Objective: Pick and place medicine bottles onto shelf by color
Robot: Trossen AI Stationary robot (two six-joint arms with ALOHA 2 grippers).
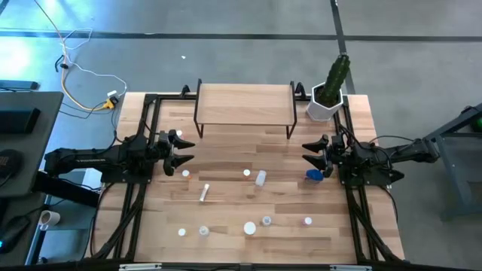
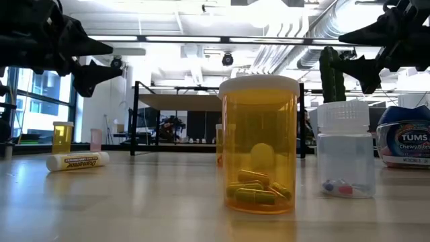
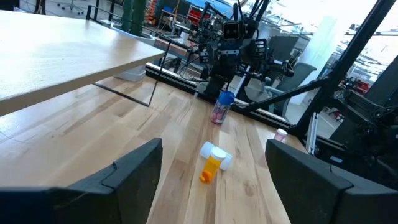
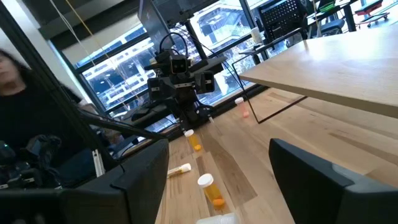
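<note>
Both grippers hover open above the table and touch nothing. In the high view my left gripper (image 1: 181, 150) is at the table's left side and my right gripper (image 1: 310, 153) at its right, just far of the round blue bottle (image 1: 314, 175). The shelf (image 1: 245, 105) stands on its black legs at the far edge, its top bare. Small bottles stand or lie scattered over the middle and near part of the table: a white tube (image 1: 204, 192) on its side, a clear vial (image 1: 260, 178), a white-capped pink one (image 1: 307, 221). The low view shows an orange pill bottle (image 2: 259, 144) upright close by.
A white pot with a green cactus (image 1: 327, 102) stands at the far right corner beside the shelf. One small bottle (image 1: 172, 135) sits close to my left gripper. A person (image 4: 18, 93) shows beyond the table's left side in the right wrist view. Cables lie on the floor, far left.
</note>
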